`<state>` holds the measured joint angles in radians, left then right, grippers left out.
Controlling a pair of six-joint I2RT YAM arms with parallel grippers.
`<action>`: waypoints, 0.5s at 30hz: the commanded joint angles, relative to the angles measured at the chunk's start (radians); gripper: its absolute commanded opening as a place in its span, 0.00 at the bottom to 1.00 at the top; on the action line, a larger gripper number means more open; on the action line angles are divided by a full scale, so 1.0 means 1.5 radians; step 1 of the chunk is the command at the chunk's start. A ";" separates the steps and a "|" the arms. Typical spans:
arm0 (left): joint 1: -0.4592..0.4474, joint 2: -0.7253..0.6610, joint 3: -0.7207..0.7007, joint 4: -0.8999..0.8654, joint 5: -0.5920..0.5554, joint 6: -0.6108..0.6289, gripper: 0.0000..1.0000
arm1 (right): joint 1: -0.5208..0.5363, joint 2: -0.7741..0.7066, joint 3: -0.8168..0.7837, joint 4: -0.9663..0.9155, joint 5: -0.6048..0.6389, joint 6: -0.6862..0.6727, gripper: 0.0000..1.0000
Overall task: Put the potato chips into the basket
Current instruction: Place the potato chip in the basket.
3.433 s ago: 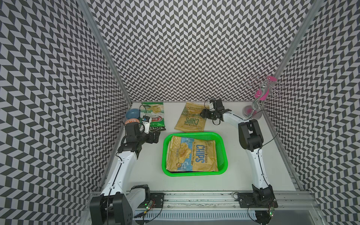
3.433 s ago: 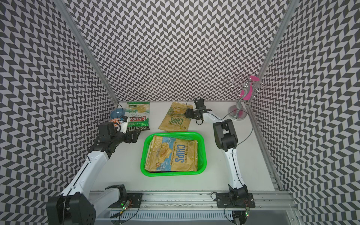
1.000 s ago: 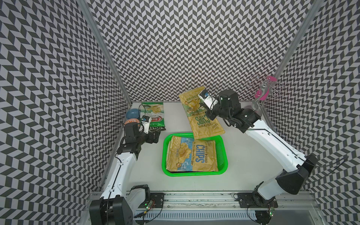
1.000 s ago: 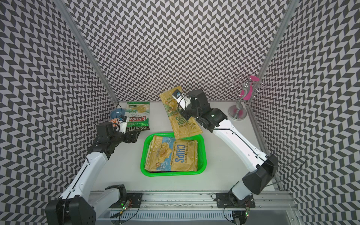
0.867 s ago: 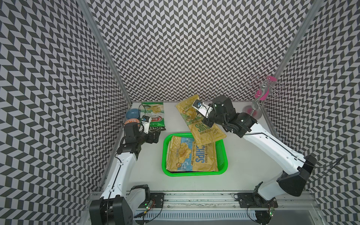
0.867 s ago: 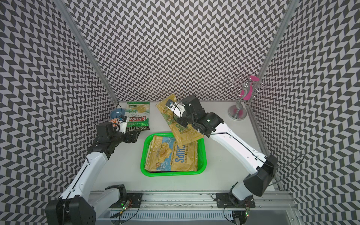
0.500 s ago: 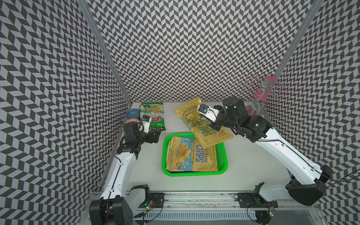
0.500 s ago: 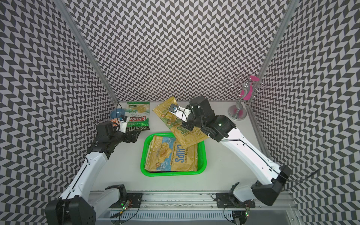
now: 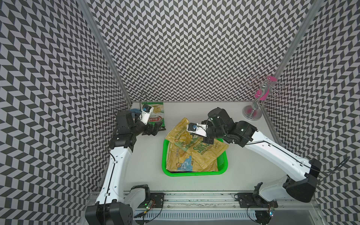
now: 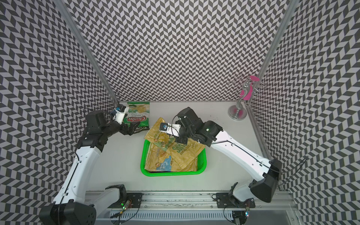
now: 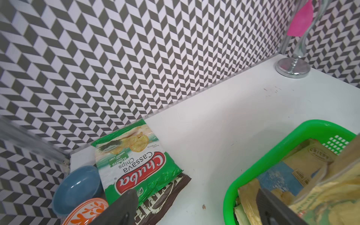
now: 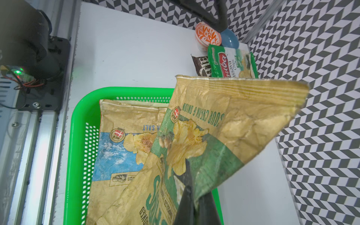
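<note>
Four chip bags, two bowls, one basket (one stand).

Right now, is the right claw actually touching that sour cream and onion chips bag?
Touching. The right wrist view shows the right gripper shut on the sour cream and onion chips bag, pinching its crinkled edge between the jaws.

A back wall and two side walls close in the space, all covered in a black-and-white chevron pattern. Bare metal posts run up the two back corners where the walls meet. The white tabletop is flat and matte. A grey metal rail lines its near edge. The light is bright and even, leaving only soft shadows.
</note>
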<state>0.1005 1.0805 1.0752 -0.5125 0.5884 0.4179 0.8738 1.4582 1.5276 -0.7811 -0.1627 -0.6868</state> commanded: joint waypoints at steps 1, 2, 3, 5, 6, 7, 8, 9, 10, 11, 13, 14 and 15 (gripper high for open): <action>-0.002 0.008 0.028 -0.089 0.092 0.085 0.99 | 0.010 -0.003 -0.003 0.038 -0.038 -0.031 0.00; -0.004 0.008 0.030 -0.103 0.107 0.102 0.99 | 0.012 -0.003 -0.006 0.040 -0.046 -0.036 0.00; -0.006 0.010 0.034 -0.119 0.118 0.123 0.99 | 0.013 -0.004 -0.009 0.041 -0.058 -0.045 0.00; -0.012 0.011 0.034 -0.144 0.135 0.156 0.99 | 0.016 -0.008 -0.020 0.053 -0.074 -0.055 0.00; -0.015 0.011 0.032 -0.156 0.146 0.175 0.99 | 0.016 -0.010 -0.028 0.063 -0.081 -0.060 0.00; -0.019 0.010 0.027 -0.168 0.156 0.197 0.99 | 0.017 -0.013 -0.037 0.072 -0.089 -0.066 0.00; -0.021 0.008 0.023 -0.179 0.163 0.217 0.99 | 0.017 -0.016 -0.043 0.078 -0.095 -0.073 0.00; -0.025 0.005 0.016 -0.192 0.175 0.242 0.99 | 0.017 -0.019 -0.051 0.086 -0.101 -0.080 0.00; -0.028 0.002 0.007 -0.197 0.184 0.263 0.99 | 0.017 -0.021 -0.057 0.093 -0.108 -0.087 0.00; -0.032 -0.001 0.000 -0.201 0.191 0.275 0.99 | 0.017 -0.022 -0.059 0.097 -0.113 -0.091 0.00; -0.042 -0.005 -0.008 -0.213 0.204 0.304 0.99 | 0.017 -0.020 -0.059 0.102 -0.126 -0.099 0.00; -0.049 -0.005 -0.010 -0.217 0.207 0.308 0.99 | 0.017 -0.019 -0.060 0.105 -0.131 -0.101 0.00; -0.056 -0.004 -0.011 -0.218 0.210 0.312 0.99 | 0.017 -0.018 -0.060 0.106 -0.141 -0.107 0.00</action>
<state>0.0399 1.0893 1.0729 -0.7807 0.8375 0.7933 0.8902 1.4590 1.4292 -0.7082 -0.3023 -0.8139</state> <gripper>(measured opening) 0.993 0.064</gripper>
